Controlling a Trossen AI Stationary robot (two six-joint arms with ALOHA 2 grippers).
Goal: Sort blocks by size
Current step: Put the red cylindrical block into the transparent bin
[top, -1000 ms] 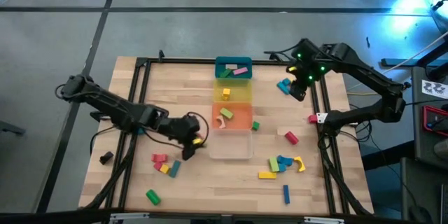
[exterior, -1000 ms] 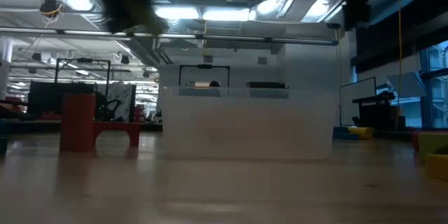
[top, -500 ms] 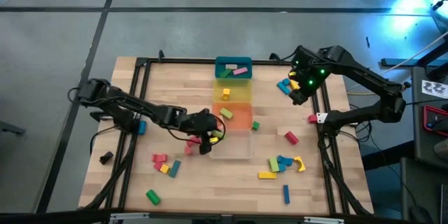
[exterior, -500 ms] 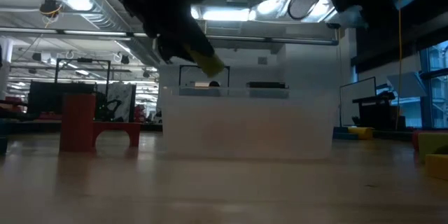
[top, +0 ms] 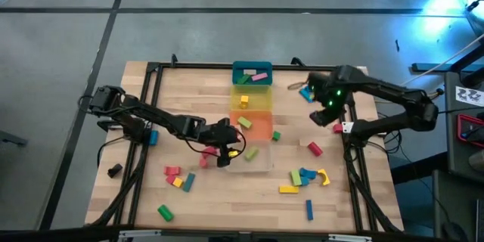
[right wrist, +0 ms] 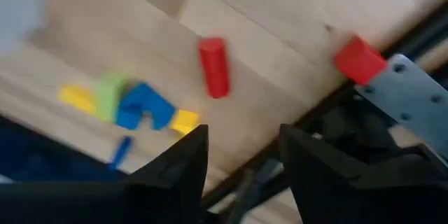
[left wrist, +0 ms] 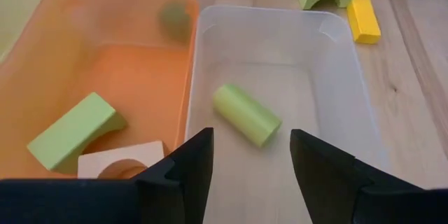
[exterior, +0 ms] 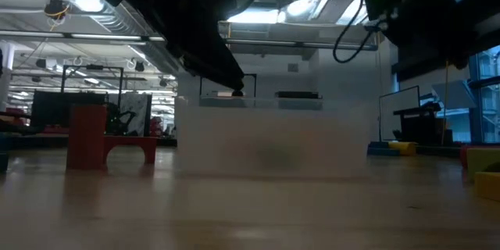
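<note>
Green, the cylinder (left wrist: 246, 115) lies on its side in the clear bin (left wrist: 350, 105), just ahead of and between the jaws of our left gripper (left wrist: 250, 155), which stand apart with nothing held. Beside it in the orange bin (left wrist: 70, 14) rest a green arch (left wrist: 73, 138) and a tan arch (left wrist: 119, 171).

We judge the sort well short of done. A few blocks sit in the teal bin (top: 252, 68), the yellow bin (top: 251, 100), the orange and the clear one, yet many remain loose on the table (top: 189, 98): a red, yellow and blue cluster (top: 178, 178) on the left side, a lone green block (top: 165, 212), and a mixed blue, green and yellow group (top: 304, 179) toward the right.

Our right gripper (right wrist: 238, 155) hangs above the table's right edge, jaws parted and empty, with a red cylinder (right wrist: 213, 67) ahead of them and a red cube (right wrist: 359, 59) near the frame rail.

Against the frame a second ago, our left arm has travelled from beside the loose left cluster to the clear bin, and the cylinder now lies inside it. Our right arm has swung away from the blue blocks (top: 306, 93) near the far edge toward the red pieces.
</note>
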